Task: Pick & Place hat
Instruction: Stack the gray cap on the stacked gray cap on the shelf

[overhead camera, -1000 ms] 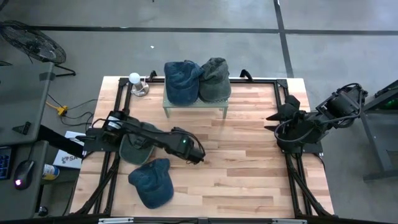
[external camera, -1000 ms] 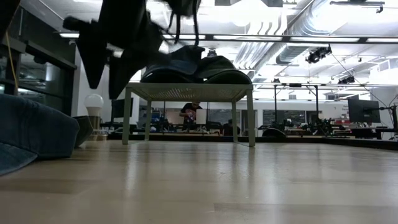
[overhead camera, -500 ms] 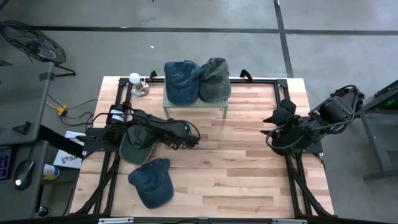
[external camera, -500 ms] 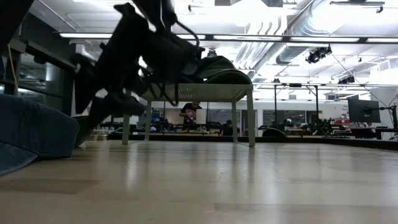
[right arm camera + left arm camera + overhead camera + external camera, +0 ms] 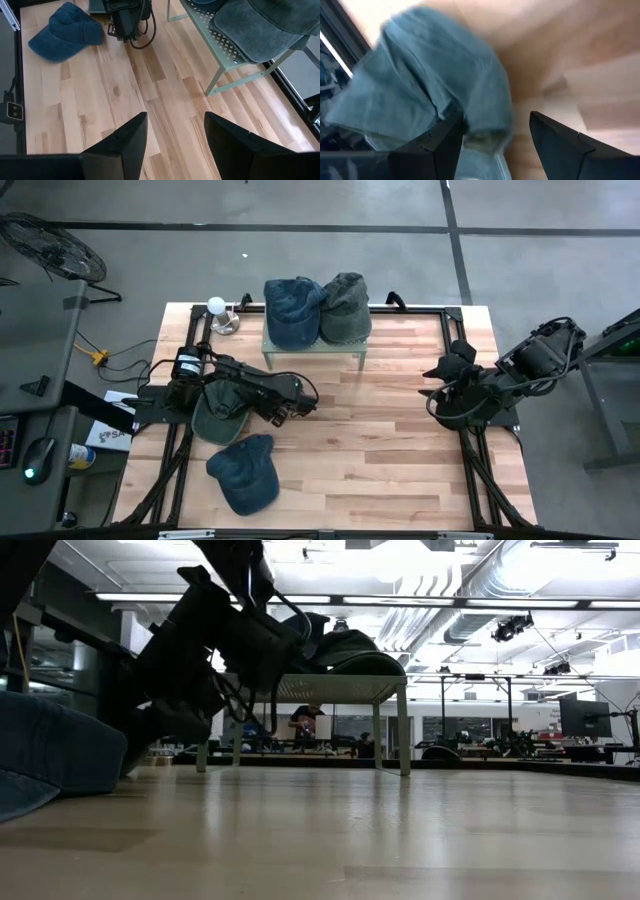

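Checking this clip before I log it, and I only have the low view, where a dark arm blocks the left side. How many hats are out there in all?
Observer: Four. A blue stand hat and a grey hat sit on the green stand. An olive hat and a second blue hat lie on the table.
Operator: Which arm is blocking me?
Observer: The left one. The left gripper is low over the table beside the olive hat, fingers open.
Operator: And the right arm?
Observer: The right gripper hovers at the table's right side, fingers open with nothing between them.
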Controlling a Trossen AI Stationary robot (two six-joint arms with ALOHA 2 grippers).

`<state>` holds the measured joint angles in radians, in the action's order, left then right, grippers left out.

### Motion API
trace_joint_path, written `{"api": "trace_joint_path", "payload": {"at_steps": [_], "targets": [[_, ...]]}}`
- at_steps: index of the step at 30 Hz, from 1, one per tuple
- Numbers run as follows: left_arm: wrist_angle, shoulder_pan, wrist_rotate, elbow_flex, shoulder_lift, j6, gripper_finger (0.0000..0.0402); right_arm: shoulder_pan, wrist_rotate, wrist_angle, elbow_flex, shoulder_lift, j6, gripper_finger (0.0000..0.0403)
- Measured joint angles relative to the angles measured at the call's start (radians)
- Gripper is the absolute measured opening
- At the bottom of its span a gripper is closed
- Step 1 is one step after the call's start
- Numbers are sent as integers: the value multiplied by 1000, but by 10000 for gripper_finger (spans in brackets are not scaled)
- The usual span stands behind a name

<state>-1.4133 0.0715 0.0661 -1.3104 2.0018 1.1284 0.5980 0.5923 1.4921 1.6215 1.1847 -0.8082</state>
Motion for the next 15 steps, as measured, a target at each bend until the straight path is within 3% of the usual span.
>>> {"api": "trace_joint_path", "payload": {"at_steps": [6,15], "targets": [[-8,8,-61,14,0,-17,174,0,0,0,0,0,2,190],[-7,9,-117,13,0,-53,20,0,-1,1,0,0,23,190]]}}
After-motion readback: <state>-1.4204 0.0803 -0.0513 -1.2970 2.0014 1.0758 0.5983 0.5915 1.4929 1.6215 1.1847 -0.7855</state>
